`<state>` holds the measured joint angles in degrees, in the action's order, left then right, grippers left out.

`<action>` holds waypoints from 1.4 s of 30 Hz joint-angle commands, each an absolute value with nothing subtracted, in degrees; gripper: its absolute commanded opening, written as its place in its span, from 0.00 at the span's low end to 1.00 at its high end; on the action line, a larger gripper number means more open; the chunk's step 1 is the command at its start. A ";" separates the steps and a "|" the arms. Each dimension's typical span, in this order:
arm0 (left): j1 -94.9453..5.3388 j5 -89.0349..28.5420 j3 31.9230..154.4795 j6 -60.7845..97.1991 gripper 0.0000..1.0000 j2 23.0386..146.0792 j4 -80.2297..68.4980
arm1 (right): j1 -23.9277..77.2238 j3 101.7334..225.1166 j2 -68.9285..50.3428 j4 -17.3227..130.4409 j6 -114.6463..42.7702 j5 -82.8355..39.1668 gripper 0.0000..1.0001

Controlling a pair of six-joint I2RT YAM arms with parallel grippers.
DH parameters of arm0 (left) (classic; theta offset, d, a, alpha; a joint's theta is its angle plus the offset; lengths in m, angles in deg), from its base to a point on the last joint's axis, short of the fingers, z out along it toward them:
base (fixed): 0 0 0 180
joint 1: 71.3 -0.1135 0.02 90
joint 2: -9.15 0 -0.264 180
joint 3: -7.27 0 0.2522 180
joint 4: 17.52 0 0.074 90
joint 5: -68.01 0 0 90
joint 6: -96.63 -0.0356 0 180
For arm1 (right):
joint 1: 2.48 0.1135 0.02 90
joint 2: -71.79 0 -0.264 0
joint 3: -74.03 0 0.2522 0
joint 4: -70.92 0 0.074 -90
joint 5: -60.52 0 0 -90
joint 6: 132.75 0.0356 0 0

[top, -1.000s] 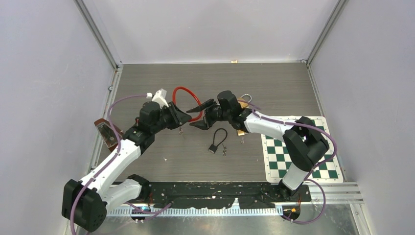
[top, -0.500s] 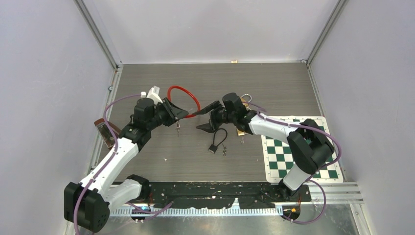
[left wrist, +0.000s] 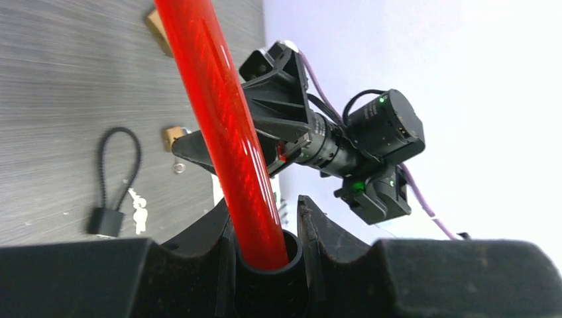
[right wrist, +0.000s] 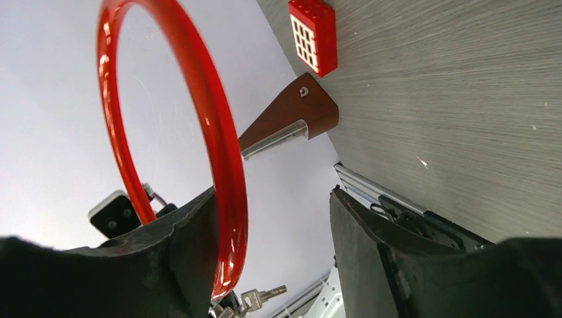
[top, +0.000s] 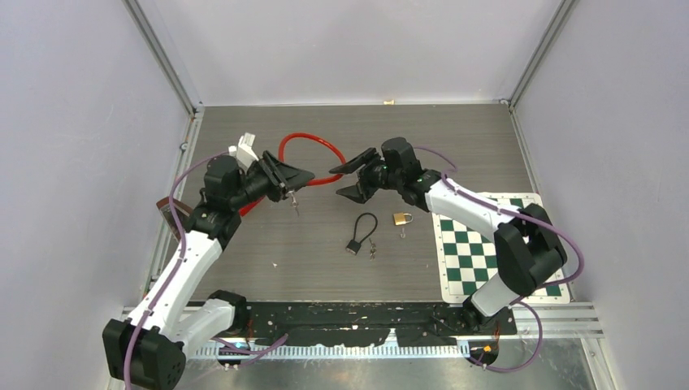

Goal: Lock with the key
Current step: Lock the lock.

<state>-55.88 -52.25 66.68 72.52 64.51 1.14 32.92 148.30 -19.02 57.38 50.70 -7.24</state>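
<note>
The job looks barely begun; the red cable lock is off the table and in hand, but nothing shows a key being turned, and the right claw has hold of nothing.

The left claw is nearly closed and clamps the lock's black body, where the red cable enters it; its wrist view shows the body seated tight between the two fingers. From there the loop arcs up toward twelve o'clock and curves round to two o'clock, passing just beside the right claw and running back to the left claw.

The right claw stands wide open, at three o'clock of the left claw and near it; in its wrist view the red loop runs along the inner face of one finger, and the gap beside it is bare.

A small bunch of keys hangs at six o'clock of the left claw, just beneath it; whether one of them sits in the keyhole I cannot tell.

What is left, by my reading: catch a key with the free claw, seat it if it is not seated, and turn it.

A black padlock and a brass padlock lie on the table at about five o'clock of the claws, untouched.
</note>
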 commanded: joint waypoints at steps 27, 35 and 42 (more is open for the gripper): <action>-57.33 -70.03 76.65 74.17 0.11 65.12 -1.73 | 33.02 162.88 -12.31 57.53 39.75 -9.87 0.05; -57.33 -71.23 76.67 73.53 0.24 66.51 -0.12 | 33.86 166.33 -14.71 54.49 38.89 -9.47 0.05; -57.24 -73.95 76.02 78.26 0.33 67.16 -6.22 | 35.29 164.83 -18.29 56.62 42.01 -8.96 0.05</action>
<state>-57.50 -69.45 74.40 75.66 66.65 -0.06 33.25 163.45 -16.72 51.57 39.83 -10.51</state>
